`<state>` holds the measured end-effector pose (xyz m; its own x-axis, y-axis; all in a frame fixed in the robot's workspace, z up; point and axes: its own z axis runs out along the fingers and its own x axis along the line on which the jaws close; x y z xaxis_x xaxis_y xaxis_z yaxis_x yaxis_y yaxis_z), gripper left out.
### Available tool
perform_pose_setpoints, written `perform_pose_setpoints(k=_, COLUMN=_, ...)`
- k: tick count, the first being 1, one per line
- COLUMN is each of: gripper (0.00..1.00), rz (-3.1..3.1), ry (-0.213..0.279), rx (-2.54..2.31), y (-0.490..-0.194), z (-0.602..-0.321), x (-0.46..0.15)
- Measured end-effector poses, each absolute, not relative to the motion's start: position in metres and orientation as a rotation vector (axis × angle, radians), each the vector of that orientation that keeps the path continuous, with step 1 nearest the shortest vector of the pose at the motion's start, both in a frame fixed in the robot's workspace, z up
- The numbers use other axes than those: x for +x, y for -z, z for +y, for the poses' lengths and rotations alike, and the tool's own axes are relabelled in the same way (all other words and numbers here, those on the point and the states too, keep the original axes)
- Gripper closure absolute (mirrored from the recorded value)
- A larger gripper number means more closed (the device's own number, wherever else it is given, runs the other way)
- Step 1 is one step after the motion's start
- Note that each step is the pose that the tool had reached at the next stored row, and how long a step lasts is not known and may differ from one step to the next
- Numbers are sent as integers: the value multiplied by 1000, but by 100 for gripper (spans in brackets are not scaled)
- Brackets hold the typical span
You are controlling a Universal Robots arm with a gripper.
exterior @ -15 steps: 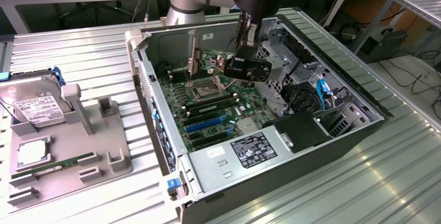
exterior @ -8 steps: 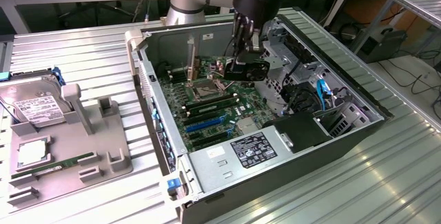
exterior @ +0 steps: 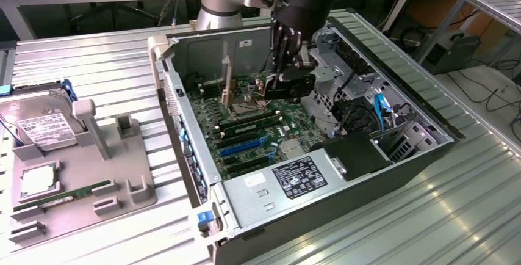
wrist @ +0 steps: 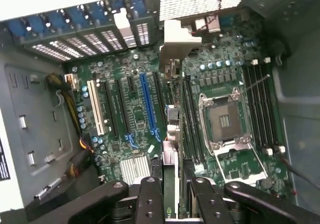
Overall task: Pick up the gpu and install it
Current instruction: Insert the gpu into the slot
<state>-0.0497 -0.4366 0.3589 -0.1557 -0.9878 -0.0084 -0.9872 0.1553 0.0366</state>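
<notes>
gpu [wrist: 170, 164]: edge-on inside the pincer [wrist: 176, 191], silver bracket end farthest from it.
pincer: clamped on the gpu.

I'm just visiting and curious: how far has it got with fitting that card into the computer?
Done: the gpu is picked up. In hand: the pincer grips it edge-on above the motherboard inside the open case. Left: the card sits in no slot yet, and the long blue slot is bare.

Case [exterior: 382, 185] open on top; drive cage [exterior: 338, 72] crowds claw [wrist: 172, 186] holding gpu [wrist: 170, 158]; expansion slots [wrist: 147, 104] below unblocked
</notes>
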Motion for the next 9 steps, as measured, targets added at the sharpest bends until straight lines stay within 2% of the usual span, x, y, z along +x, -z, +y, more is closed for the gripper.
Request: perform_pose_setpoints(k=9, gripper=74, rz=-2175, ry=49, rx=2238, y=-345, z=-437, x=-50)
